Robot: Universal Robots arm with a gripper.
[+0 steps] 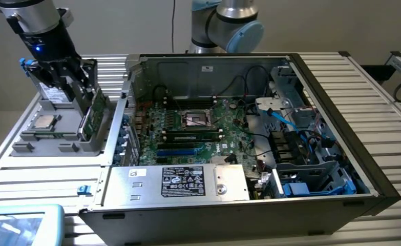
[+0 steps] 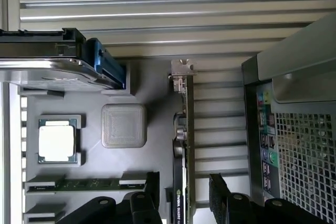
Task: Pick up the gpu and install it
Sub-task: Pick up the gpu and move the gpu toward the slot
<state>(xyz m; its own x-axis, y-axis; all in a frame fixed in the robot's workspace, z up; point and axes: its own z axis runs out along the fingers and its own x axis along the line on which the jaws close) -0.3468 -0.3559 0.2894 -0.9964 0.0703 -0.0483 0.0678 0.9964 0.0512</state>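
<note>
The gpu (image 1: 96, 114) stands on its edge in a slot of the grey parts tray (image 1: 50, 141), at the exterior view's left beside the computer case. In the wrist view I look down on the gpu (image 2: 184, 140) edge-on, a thin green board with its silver bracket at the far end. My gripper (image 1: 77, 82) hangs just over it. Its two black fingers (image 2: 151, 195) stand on either side of the card with a gap on each side, so the gripper (image 2: 184, 190) is open and astride the gpu.
The tray also holds a square silver processor (image 2: 58, 140), a grey square cap (image 2: 124, 125), a memory stick (image 2: 84, 183) and a drive with blue rails (image 2: 52, 64). The open case (image 1: 337, 128) with its motherboard (image 1: 193, 128) lies close beside the tray. A second arm (image 1: 224, 25) stands behind.
</note>
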